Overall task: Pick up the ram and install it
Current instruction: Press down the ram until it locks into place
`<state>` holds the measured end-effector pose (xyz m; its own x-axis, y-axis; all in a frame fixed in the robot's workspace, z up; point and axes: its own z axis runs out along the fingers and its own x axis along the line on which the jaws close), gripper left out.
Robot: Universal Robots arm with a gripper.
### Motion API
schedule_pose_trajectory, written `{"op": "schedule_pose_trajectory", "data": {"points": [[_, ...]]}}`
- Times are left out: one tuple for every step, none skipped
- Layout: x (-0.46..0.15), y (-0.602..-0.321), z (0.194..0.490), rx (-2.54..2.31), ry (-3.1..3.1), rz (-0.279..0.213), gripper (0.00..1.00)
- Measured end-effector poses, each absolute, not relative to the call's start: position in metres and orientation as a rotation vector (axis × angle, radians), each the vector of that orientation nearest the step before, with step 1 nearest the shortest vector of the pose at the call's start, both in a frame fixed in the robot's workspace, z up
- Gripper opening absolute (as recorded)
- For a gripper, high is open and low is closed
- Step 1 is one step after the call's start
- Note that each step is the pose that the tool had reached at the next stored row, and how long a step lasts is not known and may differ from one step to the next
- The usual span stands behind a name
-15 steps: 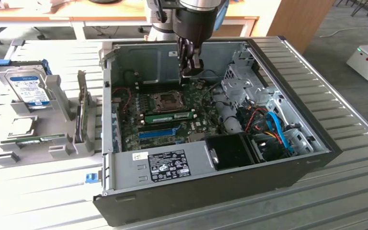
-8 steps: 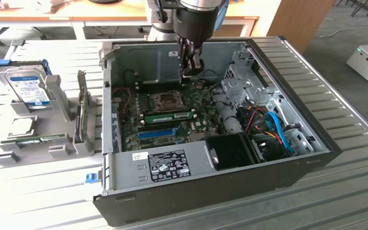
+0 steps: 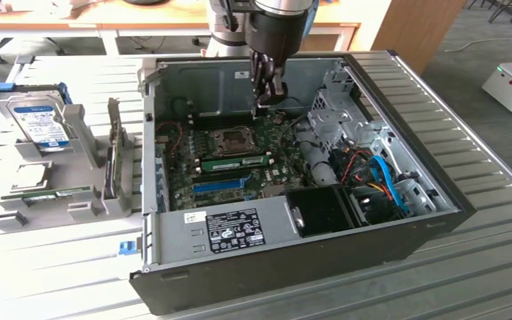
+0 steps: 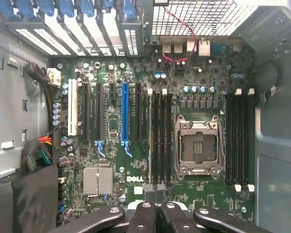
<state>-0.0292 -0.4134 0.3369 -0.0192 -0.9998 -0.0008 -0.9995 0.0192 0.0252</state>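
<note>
"Where was the ram (image 3: 238, 162)?"
"Seated in a slot just beside the CPU socket (image 3: 232, 139)."
"And the gripper (image 3: 269, 101)?"
"Near the socket too, fingers pressed together, holding nothing."

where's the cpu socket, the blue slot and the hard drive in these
cpu socket (image 4: 198, 148): wrist view, on the open middle of the socket.
blue slot (image 4: 125, 114): wrist view, midway along the strip.
hard drive (image 3: 43, 123): exterior view, on its blue-and-white label.
</note>
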Motion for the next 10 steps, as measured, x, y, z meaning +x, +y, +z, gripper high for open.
{"op": "schedule_pose_trajectory", "data": {"points": [[-0.028, -0.413, 0.337, 2.188, -2.230, -0.029, 0.11], [-0.026, -0.413, 0.337, 2.188, -2.230, -0.029, 0.11], [-0.025, -0.413, 0.337, 2.188, -2.230, -0.029, 0.11], [-0.023, -0.413, 0.337, 2.188, -2.230, -0.029, 0.11], [-0.022, -0.413, 0.337, 2.188, -2.230, -0.030, 0.11], [-0.020, -0.413, 0.337, 2.188, -2.230, -0.030, 0.11], [-0.019, -0.413, 0.337, 2.188, -2.230, -0.030, 0.11], [-0.017, -0.413, 0.337, 2.188, -2.230, -0.030, 0.11], [-0.016, -0.413, 0.337, 2.188, -2.230, -0.030, 0.11], [-0.014, -0.413, 0.337, 2.187, -2.230, -0.031, 0.11]]}}
